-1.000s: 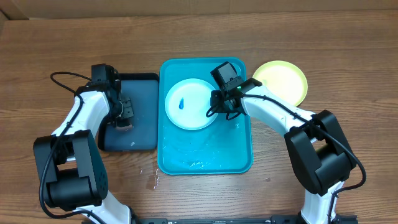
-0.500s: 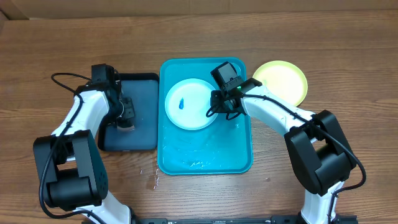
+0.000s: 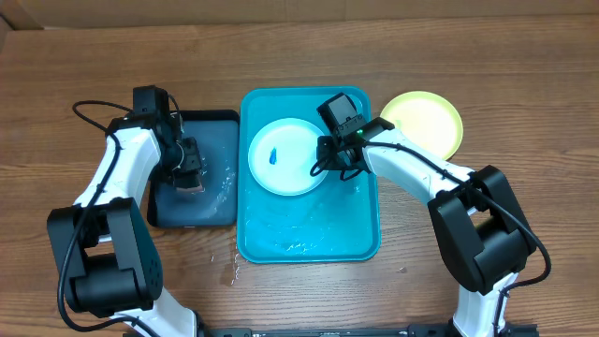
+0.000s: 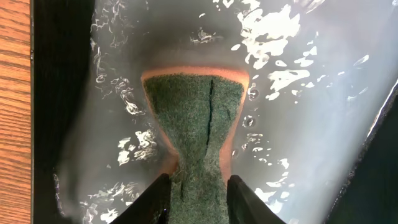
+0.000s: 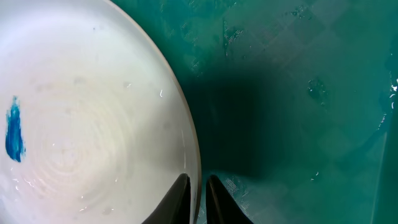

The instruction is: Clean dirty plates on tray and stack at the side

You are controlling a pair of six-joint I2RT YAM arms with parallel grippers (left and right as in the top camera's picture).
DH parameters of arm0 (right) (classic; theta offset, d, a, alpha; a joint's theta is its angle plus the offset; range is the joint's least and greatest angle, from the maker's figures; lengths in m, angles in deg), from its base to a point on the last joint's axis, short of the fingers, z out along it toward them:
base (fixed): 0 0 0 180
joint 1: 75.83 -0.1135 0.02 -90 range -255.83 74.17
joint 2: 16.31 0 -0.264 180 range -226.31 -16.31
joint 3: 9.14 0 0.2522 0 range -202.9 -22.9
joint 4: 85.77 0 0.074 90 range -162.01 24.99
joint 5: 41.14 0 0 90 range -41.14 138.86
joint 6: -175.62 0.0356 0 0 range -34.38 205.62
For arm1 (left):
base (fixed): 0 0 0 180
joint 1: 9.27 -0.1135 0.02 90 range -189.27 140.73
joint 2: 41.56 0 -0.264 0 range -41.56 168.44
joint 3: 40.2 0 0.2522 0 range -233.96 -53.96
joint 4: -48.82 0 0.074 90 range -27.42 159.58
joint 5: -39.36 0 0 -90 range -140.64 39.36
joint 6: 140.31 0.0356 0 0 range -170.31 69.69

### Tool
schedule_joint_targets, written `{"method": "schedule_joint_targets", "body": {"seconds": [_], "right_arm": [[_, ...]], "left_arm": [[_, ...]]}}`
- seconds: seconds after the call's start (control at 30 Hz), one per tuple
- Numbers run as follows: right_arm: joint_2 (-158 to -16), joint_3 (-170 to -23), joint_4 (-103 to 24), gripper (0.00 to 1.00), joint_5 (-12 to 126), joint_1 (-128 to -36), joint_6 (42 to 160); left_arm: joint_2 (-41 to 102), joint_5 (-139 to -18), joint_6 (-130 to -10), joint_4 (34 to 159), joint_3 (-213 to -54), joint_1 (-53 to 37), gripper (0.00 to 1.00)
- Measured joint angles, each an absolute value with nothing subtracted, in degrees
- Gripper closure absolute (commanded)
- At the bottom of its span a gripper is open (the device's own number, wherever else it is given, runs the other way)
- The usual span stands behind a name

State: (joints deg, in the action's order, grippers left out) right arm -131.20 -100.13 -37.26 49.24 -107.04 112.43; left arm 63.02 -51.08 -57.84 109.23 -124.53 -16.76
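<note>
left gripper (image 4: 198,196) squishes the scratchy green sponge (image 4: 196,106) into an hourglass. right gripper (image 5: 197,193) nips the glossy round plate (image 5: 93,112) at 3 o'clock.

You have nothing to read here: no letters, numbers, labels or brand marks show on the tray (image 3: 309,239), white plate (image 3: 290,167), yellow plate (image 3: 426,122) or sponge (image 4: 196,118).

The turquoise tray (image 3: 309,234) lay with its long sides running 12 to 6 o'clock, its floor wet toward 6. A round whitish plate (image 3: 285,157) lay flat in its 12 o'clock half, a small blue smudge (image 3: 272,156) toward the plate's 9 o'clock. A yellow-green plate (image 3: 423,122) lay outside, just beside the tray's 2 o'clock corner.
</note>
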Motion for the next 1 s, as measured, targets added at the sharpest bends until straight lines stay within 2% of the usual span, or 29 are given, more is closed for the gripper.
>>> {"method": "schedule_joint_targets", "body": {"seconds": [0.23, 0.43, 0.6, 0.73, 0.9, 1.0], "right_arm": [[-131.2, -100.1, -37.3, 0.88, 49.2, -107.0, 112.4], [-131.2, -100.1, -37.3, 0.88, 49.2, -107.0, 112.4], [-131.2, -100.1, -37.3, 0.88, 49.2, -107.0, 112.4], [-131.2, -100.1, -37.3, 0.88, 49.3, -107.0, 112.4], [-131.2, -100.1, -37.3, 0.88, 49.3, -107.0, 112.4], [-131.2, -100.1, -37.3, 0.88, 49.2, -107.0, 112.4]], "left_arm": [[63.0, -51.1, -57.8, 107.9, -124.0, -16.8, 0.78], [63.0, -51.1, -57.8, 107.5, -123.2, -16.8, 0.76], [63.0, -51.1, -57.8, 107.5, -123.1, -16.8, 0.82], [63.0, -51.1, -57.8, 107.4, -122.9, -16.8, 0.81], [63.0, -51.1, -57.8, 105.2, -121.4, -16.8, 0.75], [63.0, -51.1, -57.8, 104.0, -120.2, -16.8, 0.77]]}}
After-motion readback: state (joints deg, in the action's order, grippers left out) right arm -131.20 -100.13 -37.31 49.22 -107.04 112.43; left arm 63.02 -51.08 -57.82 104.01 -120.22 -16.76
